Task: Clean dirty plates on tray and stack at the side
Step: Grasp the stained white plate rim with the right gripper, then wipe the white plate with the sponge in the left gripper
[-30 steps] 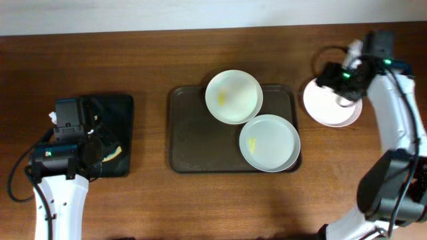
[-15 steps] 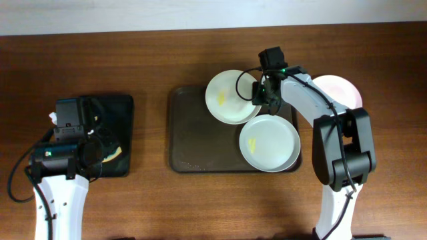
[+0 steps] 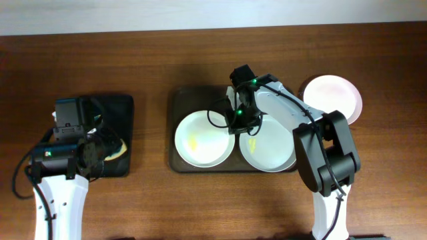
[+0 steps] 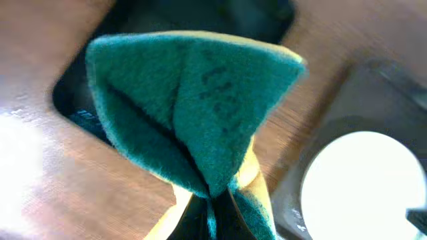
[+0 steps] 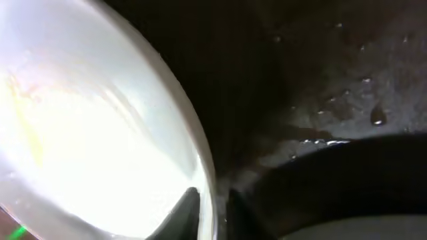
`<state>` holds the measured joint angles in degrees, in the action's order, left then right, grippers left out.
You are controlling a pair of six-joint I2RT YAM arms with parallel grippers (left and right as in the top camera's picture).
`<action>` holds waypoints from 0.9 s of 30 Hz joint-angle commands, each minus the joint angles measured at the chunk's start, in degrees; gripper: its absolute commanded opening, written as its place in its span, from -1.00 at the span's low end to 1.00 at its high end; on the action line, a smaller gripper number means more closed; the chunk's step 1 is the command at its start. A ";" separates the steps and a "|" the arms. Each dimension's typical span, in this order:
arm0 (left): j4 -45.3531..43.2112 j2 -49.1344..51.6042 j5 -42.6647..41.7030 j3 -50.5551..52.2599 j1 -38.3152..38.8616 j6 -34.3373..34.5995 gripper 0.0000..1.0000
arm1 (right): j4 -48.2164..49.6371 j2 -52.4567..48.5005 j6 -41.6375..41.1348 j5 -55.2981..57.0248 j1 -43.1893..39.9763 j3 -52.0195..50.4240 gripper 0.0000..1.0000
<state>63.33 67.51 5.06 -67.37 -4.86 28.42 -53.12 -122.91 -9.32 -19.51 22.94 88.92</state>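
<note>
Wooden table (image 3: 147,60) bears the tray (image 3: 200,100); right pincer (image 5: 207,203) pinches a plate (image 3: 203,139), left pincer (image 4: 212,213) a sponge (image 4: 193,100).

Top-down overview; wrist close-ups sharing plate (image 3: 203,139)

Right gripper (image 3: 235,125) left the lone plate (image 3: 333,100) near the counter's right edge and swung in over the tray (image 3: 193,100). Smeared plate (image 3: 200,140) shifted from the tray's far side toward the counter's front-left, its rim now pinched.
</note>
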 commanded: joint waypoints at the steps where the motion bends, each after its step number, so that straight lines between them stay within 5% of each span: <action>1: -1.79 0.57 -8.31 -0.04 -0.17 -5.42 -1.00 | 1.64 -0.37 0.33 2.21 0.35 -0.26 -0.48; 4: -2.03 2.97 -12.20 -0.07 -0.11 -6.93 -1.00 | 5.79 -0.37 0.33 2.19 0.59 -0.26 -0.44; 5: -2.45 4.15 -15.82 -0.04 0.20 -9.40 -1.00 | 6.01 -0.37 0.33 2.21 0.98 -0.26 -0.72; 9: -7.98 12.50 -22.84 -0.04 10.23 -11.96 -0.98 | 7.54 -1.33 -0.83 4.35 3.04 -1.55 -0.92; 12: -15.37 21.00 -23.71 -0.04 15.41 -5.03 -1.00 | 10.08 -1.33 -4.50 4.59 3.04 -3.41 -0.91; 19: -31.01 42.62 -26.38 -0.07 26.43 -4.22 -1.00 | 10.54 -1.33 -4.50 4.76 2.93 -3.48 -0.91; 24: -21.81 44.92 7.61 -0.17 24.87 -0.70 -1.00 | 9.77 -1.33 -4.68 5.42 2.86 -3.48 -0.91; 27: -15.47 44.22 17.35 -3.17 22.21 0.90 -1.00 | 8.96 -1.33 -4.70 7.39 2.86 -3.48 -0.92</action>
<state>43.33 109.30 1.98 -70.46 21.69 27.27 -43.03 -122.96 -13.34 -16.71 25.56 86.76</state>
